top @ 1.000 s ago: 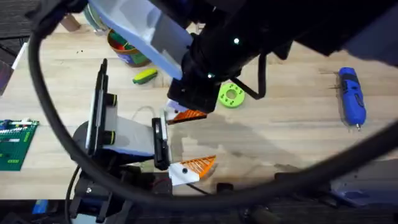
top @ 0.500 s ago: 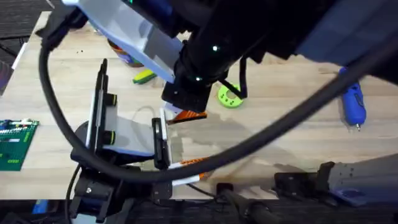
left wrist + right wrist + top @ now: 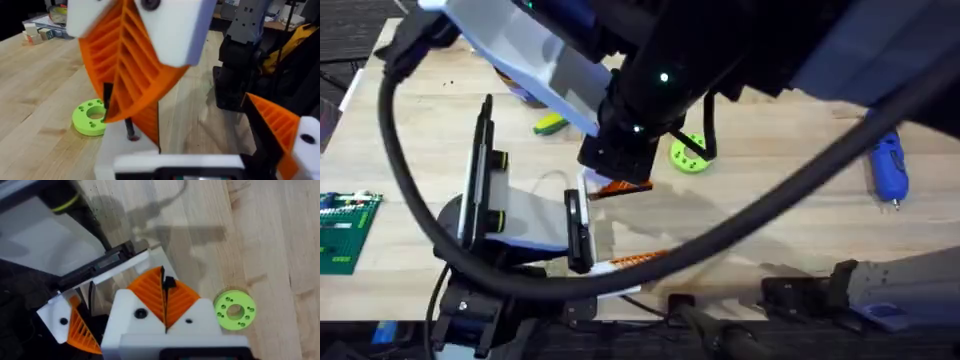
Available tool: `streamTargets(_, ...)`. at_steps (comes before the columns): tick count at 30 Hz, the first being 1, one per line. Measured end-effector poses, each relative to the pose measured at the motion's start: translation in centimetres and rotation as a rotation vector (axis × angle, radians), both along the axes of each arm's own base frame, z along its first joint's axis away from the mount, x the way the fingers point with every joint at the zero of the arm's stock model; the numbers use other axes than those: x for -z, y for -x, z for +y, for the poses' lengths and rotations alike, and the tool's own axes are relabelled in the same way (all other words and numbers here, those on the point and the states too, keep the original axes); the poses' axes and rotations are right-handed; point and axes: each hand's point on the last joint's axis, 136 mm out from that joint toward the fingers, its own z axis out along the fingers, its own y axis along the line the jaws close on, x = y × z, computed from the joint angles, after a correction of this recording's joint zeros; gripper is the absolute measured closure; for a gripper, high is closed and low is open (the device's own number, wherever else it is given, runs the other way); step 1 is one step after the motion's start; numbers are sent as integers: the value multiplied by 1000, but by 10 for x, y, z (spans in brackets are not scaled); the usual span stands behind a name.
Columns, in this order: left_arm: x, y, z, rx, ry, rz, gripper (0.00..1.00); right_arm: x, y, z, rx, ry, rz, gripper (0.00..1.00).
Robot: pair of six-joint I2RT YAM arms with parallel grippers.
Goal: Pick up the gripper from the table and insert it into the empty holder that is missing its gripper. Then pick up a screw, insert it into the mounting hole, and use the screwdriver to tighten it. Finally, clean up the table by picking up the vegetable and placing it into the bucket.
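Close in, bottom edge first.
- Left gripper [image 3: 628,226]: lies low over the table [image 3: 790,150], jaws released and well apart; the near finger [image 3: 635,261] carries its own orange ribbed pad.
- Holder [image 3: 135,150]: the white block of the far jaw, directly under the right arm's fingertips.
- Gripper [image 3: 625,187]: the orange ribbed wedge sits at the holder. Long axis runs left to right across the table, narrow tip pointing left, away from the green disc [image 3: 690,155]. Cannot tell whether it is fully seated.
- Right gripper [image 3: 163,297]: hangs fingertips-down over the holder, pads clenched on a thin black screw [image 3: 169,283]. The screw stands upright, lower end toward the white block.
- Screwdriver [image 3: 888,165]: lies well apart, at the right side of the table. Long axis runs near to far, metal tip toward the near edge, blue handle away.
- Vegetable [image 3: 550,124]: lies beyond the left arm, partly covered by the dark arm overhead. Long axis roughly left to right.
- Bucket [image 3: 517,94]: farthest, just behind the vegetable, mostly hidden.
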Motion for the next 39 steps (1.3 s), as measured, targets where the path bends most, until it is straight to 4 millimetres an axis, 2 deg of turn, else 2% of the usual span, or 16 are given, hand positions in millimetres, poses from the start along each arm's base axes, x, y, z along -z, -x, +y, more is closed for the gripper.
streamTargets(9,0,0,0,0,0,0,8,1,1,0,-3,1,8,994)
streamTargets(16,0,0,0,0,2,11,8,17,1,4,-5,38,37,994)
streamTargets(28,0,1,0,3,4,19,8,17,1,3,-6,42,40,976)
streamTargets(30,0,1,0,2,3,18,8,17,1,3,-5,42,41,826)
streamTargets(32,0,0,0,2,3,18,8,17,2,2,-5,47,43,541)
streamTargets(33,0,1,0,2,3,18,9,17,1,1,-5,48,42,447)
streamTargets(36,0,1,0,2,3,17,8,16,-2,-1,5,47,42,264)
streamTargets(38,0,0,0,2,3,16,8,14,-7,-4,18,40,37,85)
streamTargets(39,0,1,0,2,3,15,7,12,-10,-5,26,31,31,56)
